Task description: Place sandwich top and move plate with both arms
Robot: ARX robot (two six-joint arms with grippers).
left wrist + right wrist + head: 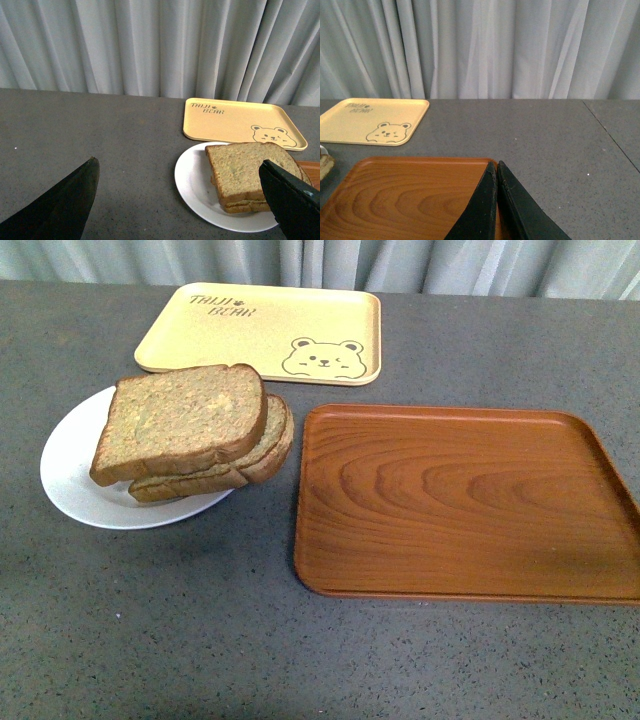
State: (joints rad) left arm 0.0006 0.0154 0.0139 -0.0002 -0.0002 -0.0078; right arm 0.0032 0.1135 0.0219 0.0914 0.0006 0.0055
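Sandwich top (185,420) crowns the stack on the plate (70,472), left on the tabletop (200,640); left end effector (177,162) spread, right end effector (496,165) pressed together, so the right should open before both grip opposite rims and lift level.

the only writing stood on the pale yellow tray (260,330), upper middle of the front view. dark brown lettering (222,306) ran in two lines near the tray's upper left corner and read "taiji bear" as far as it could be made out. a small mark followed the first word. a drawn bear face (323,358) sat at its lower right corner. no other text was readable.
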